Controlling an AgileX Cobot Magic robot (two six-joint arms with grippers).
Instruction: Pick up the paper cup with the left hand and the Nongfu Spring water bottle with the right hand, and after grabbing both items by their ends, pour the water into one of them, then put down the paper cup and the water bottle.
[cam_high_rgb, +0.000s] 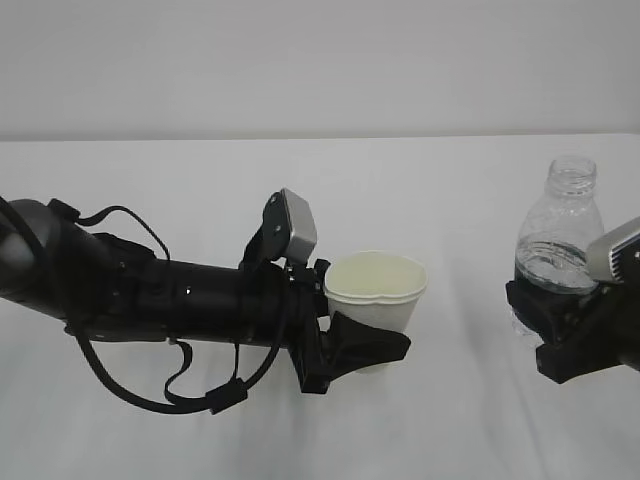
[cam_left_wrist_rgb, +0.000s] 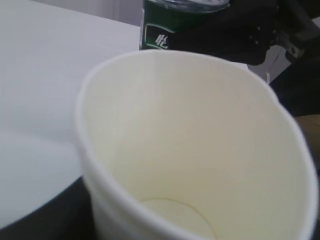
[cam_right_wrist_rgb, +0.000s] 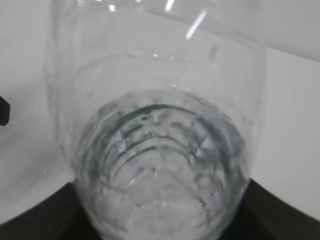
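White tabletop and a pale wall form the background. The left hand has its fingers closed around the lower body of the paper cup, which sits upright between them with its rim slightly squeezed out of round; the cup looks empty in the left wrist view. The right hand grips the Nongfu Spring water bottle around its labelled lower body, neck uncapped and upright above the fingers, water visible inside. Cup and bottle stand well apart, both apparently lifted clear of the table.

The step in hand appears to be the approach before pouring. The bottle neck should be brought just above the cup rim before tilting. Tilting should proceed slowly, since the dented cup wall may yield under further grip pressure.
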